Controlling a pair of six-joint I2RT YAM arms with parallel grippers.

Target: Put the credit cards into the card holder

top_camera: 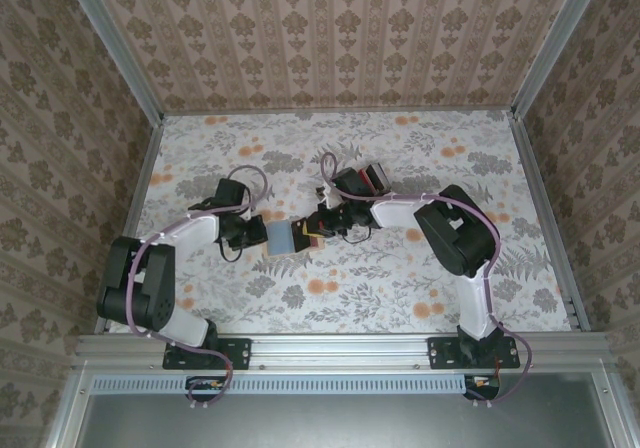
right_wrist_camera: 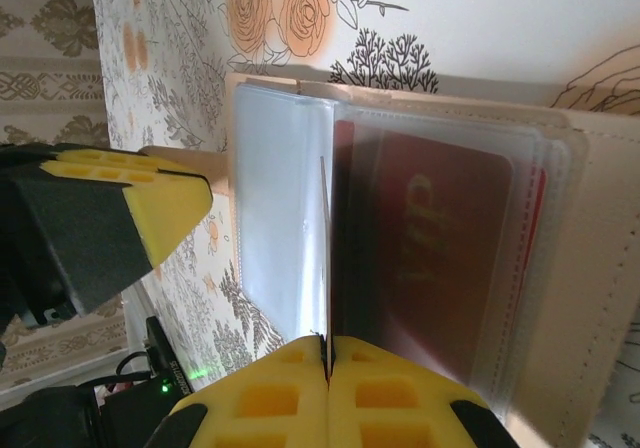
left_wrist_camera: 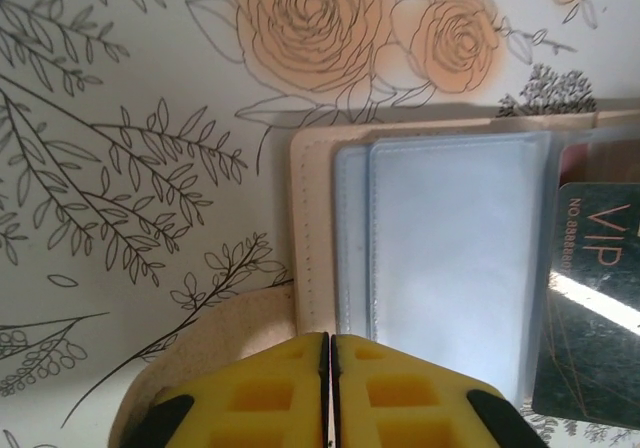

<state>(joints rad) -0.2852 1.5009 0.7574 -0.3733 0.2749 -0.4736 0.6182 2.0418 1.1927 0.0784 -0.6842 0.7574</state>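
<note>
- Step in hand, as I judge it: feeding a dark card into the open card holder, which lies near the middle of the table.
- Right jaws are clenched on that card (edge-on in the right wrist view). Left jaws are closing on the holder's tan flap, at its 9 o'clock side.
- Inside the holder are clear sleeves; one holds a red card.
- Next: line the card up with a sleeve mouth, slide it home, then release.
- Spare cards lie at 1 o'clock from the holder.
</note>
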